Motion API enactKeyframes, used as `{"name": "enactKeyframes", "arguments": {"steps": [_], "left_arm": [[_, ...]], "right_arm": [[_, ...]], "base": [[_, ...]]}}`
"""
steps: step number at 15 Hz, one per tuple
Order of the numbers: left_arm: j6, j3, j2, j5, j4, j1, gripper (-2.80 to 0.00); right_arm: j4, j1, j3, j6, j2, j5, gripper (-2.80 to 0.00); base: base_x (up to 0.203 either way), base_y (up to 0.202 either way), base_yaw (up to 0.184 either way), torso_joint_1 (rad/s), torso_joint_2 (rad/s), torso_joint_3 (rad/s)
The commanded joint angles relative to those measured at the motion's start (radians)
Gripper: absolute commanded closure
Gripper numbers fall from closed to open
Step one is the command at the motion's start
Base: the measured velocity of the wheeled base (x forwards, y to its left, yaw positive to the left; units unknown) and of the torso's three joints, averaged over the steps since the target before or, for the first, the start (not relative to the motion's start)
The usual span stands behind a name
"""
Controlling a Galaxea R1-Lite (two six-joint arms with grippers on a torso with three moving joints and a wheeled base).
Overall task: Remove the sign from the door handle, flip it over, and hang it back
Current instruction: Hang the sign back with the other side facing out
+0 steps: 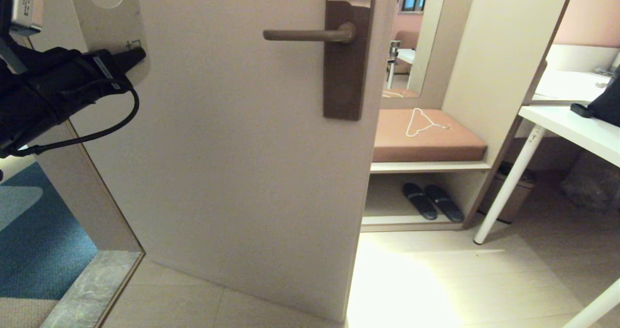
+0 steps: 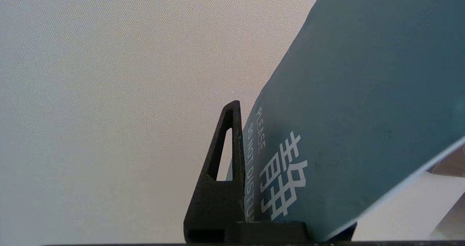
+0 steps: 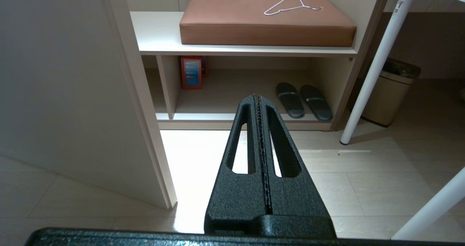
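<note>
Beyond the door's edge, on the right of the head view, a low shelf unit [image 1: 426, 167] carries one brown cushion [image 1: 428, 136] with a single white wire hanger [image 1: 421, 122] lying on it, and one pair of dark slippers [image 1: 432, 201] sits on the shelf beneath. A small bin [image 1: 514, 197] stands near the leg of a white table [image 1: 576, 127], which bears a dark bag [image 1: 608, 102] at its far end. The right wrist view adds one red-framed card [image 3: 191, 72] leaning in the lower shelf. Nothing lies between the door handle [image 1: 310, 35] and the sign [image 1: 116, 25]; the lever stands bare and level on its backplate, well apart from the sign. The sign is off the handle, high at the left, gripped near its lower end by the left tool [image 1: 133, 59], pale side toward the head camera, blue "do not disturb" side toward the wrist camera. The right tool [image 3: 258, 104] hangs low over the floor with its two fingers pressed together on nothing. The door [image 1: 232, 148] is plain and pale, the floor pale tile, with blue carpet [image 1: 34, 250] past the threshold.
</note>
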Motion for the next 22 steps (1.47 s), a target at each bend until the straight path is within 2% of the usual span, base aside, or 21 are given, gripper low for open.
{"name": "enactKeyframes", "arguments": {"steps": [1,5,7,9,14,19,22], "left_arm": [[-0.001,-0.002,-0.002,-0.002,-0.005,-0.001,0.0],[-0.014,-0.095,0.05,-0.014,-0.003,0.031,0.0],[-0.025,-0.138,0.094,-0.053,-0.003,0.057,0.0],[-0.026,-0.158,0.125,-0.105,-0.003,0.078,0.0],[-0.02,-0.164,0.184,-0.141,-0.003,0.067,0.0],[0.0,-0.17,0.216,-0.127,-0.003,-0.04,0.0],[0.002,-0.17,0.215,-0.066,-0.003,-0.122,0.0]], "right_arm": [[0.0,0.0,0.0,0.001,0.001,0.0,0.0],[0.0,0.0,0.0,0.001,0.001,0.0,0.0],[0.0,0.0,0.0,0.001,0.001,0.0,0.0],[0.0,0.0,0.0,0.001,0.001,0.0,0.0],[0.0,0.0,0.0,0.001,0.001,0.0,0.0],[0.0,0.0,0.0,0.001,0.001,0.0,0.0],[0.0,0.0,0.0,0.001,0.001,0.0,0.0]], "base": [[0.0,0.0,0.0,0.0,0.0,0.0],[0.0,0.0,0.0,0.0,0.0,0.0],[0.0,0.0,0.0,0.0,0.0,0.0],[0.0,0.0,0.0,0.0,0.0,0.0],[0.0,0.0,0.0,0.0,0.0,0.0],[0.0,0.0,0.0,0.0,0.0,0.0],[0.0,0.0,0.0,0.0,0.0,0.0]]}}
